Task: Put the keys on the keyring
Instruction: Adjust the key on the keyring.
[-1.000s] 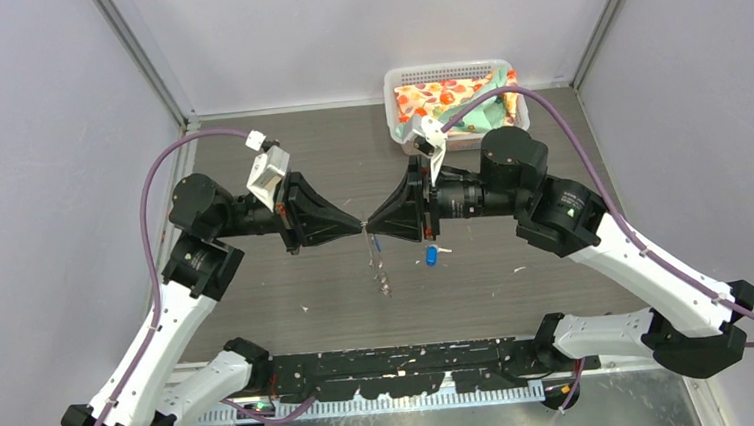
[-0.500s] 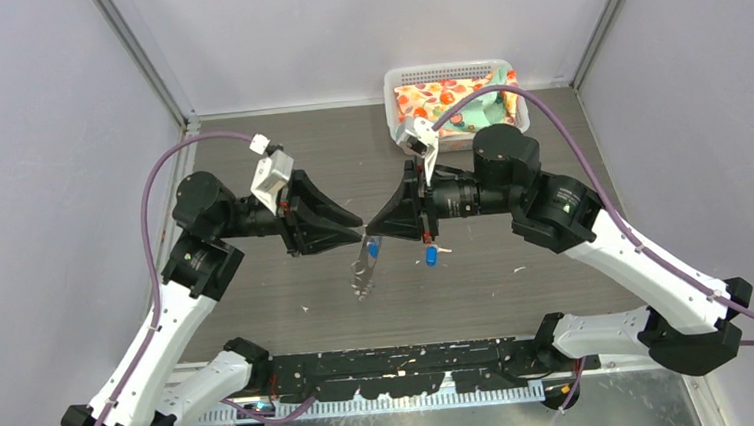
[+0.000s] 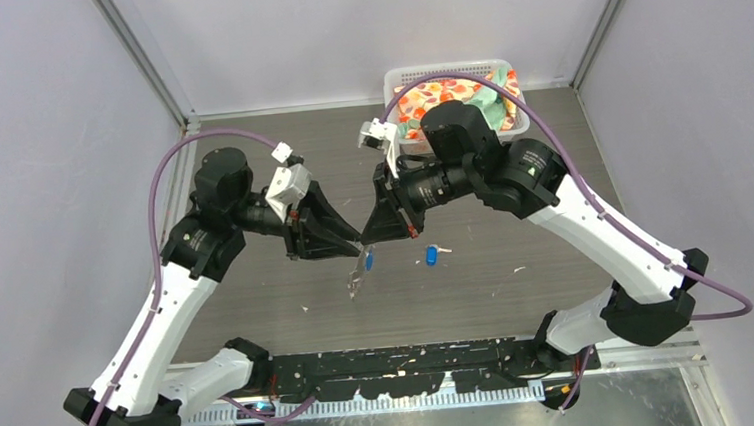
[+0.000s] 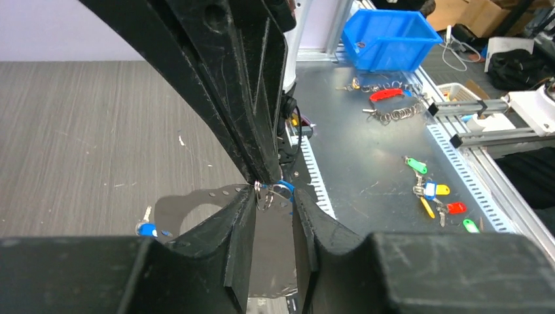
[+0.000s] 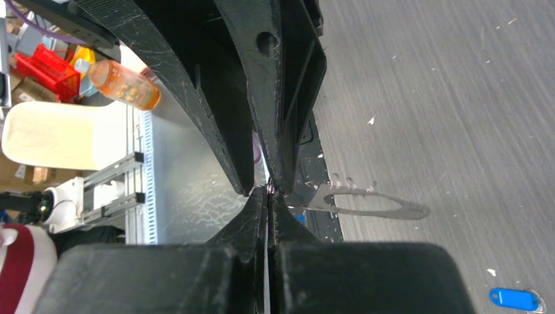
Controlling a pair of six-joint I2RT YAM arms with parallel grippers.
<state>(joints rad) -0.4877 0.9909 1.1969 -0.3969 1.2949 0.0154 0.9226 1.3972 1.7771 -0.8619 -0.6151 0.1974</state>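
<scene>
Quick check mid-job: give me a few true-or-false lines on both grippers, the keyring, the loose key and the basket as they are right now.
1. The right gripper is shut on the keyring. True.
2. The left gripper is clamped shut. False: its jaws stand apart, either side of the right gripper's tips.
3. A blue key lies on the table, apart from the keyring. True.
4. The keyring lies flat on the table. False: it hangs below the gripper tips.
5. The white basket is empty. False: a colourful patterned cloth lies in it.
</scene>
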